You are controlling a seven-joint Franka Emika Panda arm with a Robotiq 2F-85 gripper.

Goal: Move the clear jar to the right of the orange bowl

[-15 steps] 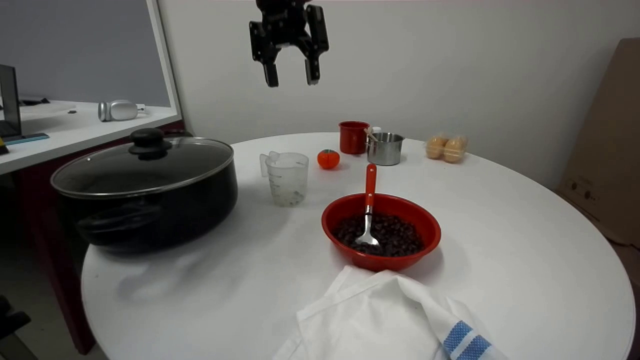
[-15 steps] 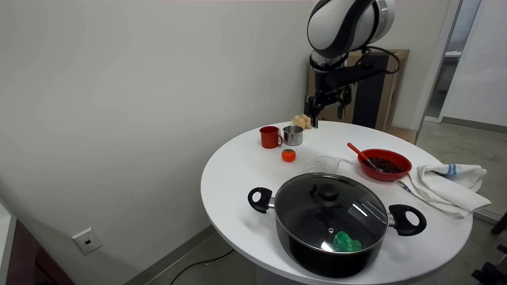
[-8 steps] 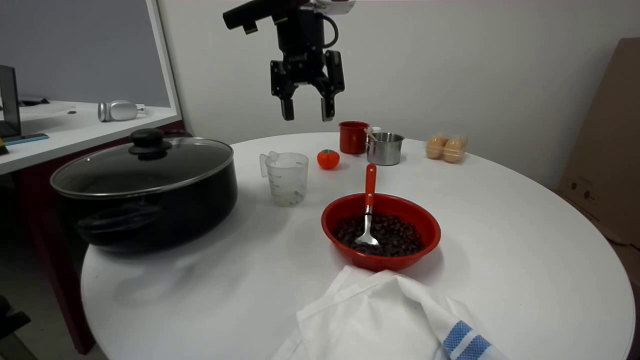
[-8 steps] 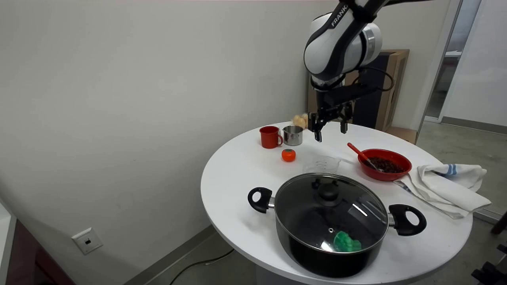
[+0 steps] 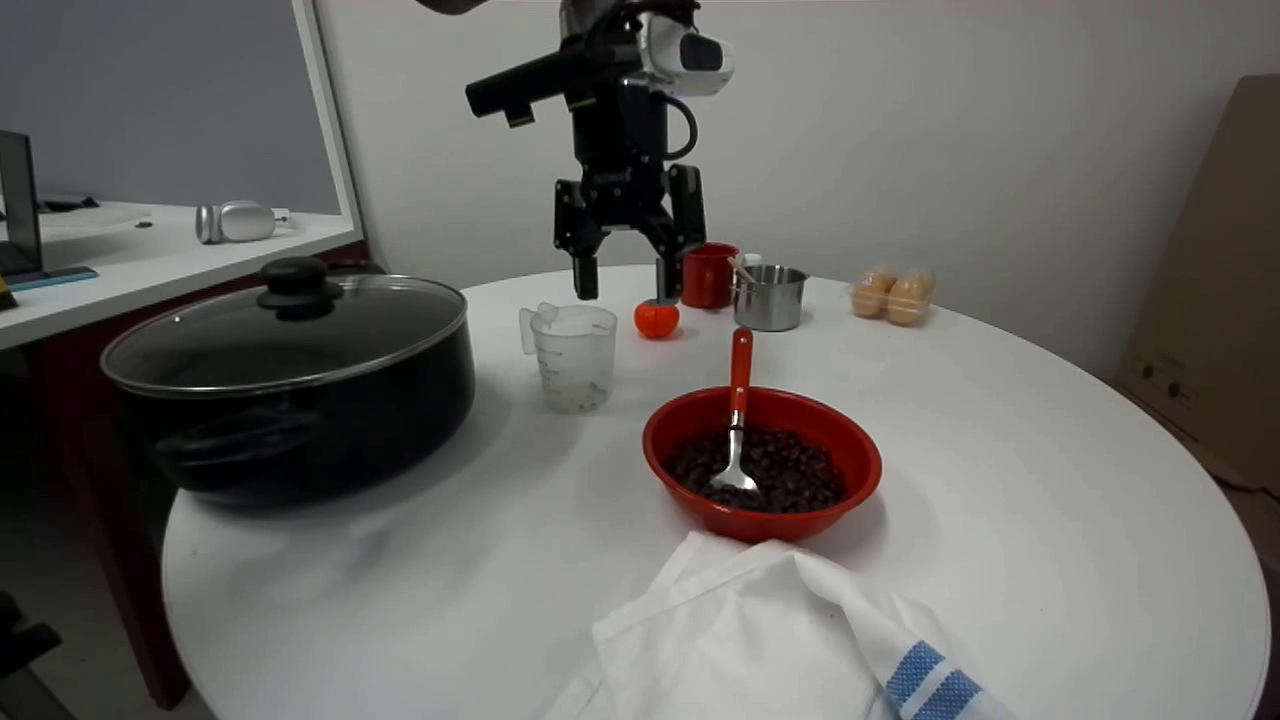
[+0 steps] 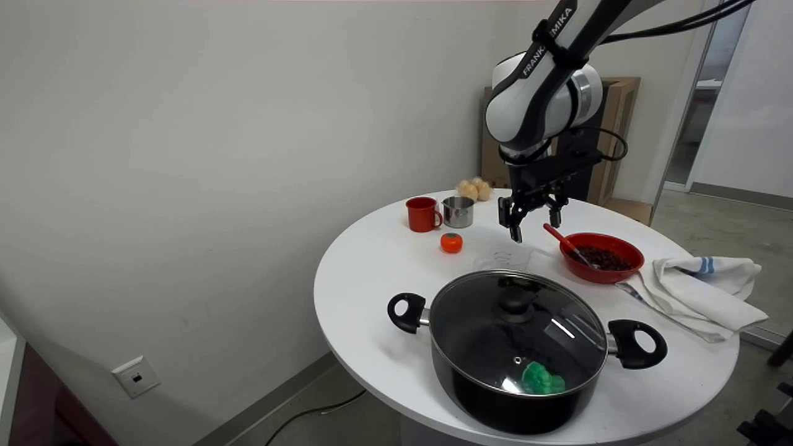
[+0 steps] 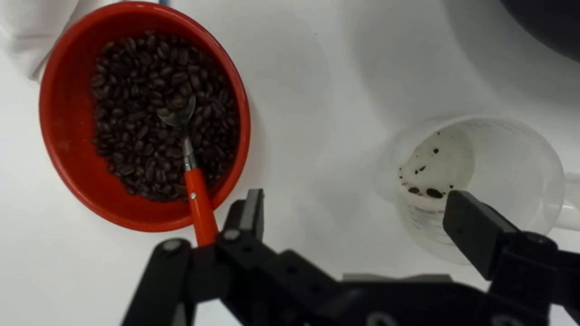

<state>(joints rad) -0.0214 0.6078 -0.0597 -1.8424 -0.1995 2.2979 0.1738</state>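
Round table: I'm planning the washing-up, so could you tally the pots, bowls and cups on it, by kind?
Pots: 1, the black lidded pot
Bowls: 1, the red-orange bowl
Cups: 3, the red mug, metal cup and clear measuring cup
Total: 5

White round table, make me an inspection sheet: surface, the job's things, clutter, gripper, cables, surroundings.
Surface: white table; spills: nothing seen.
Job's things: clear jar upright, dark specks inside; orange bowl apart from it, holding beans and a spoon.
Clutter: lidded black pot; white towel; small tomato-like item; red cup; metal cup; bagged tan items.
Grippers: one gripper, open, holding nothing.
Cables: black cable on the floor; arm cables overhead.
Surroundings: desk with headphones; cardboard box.
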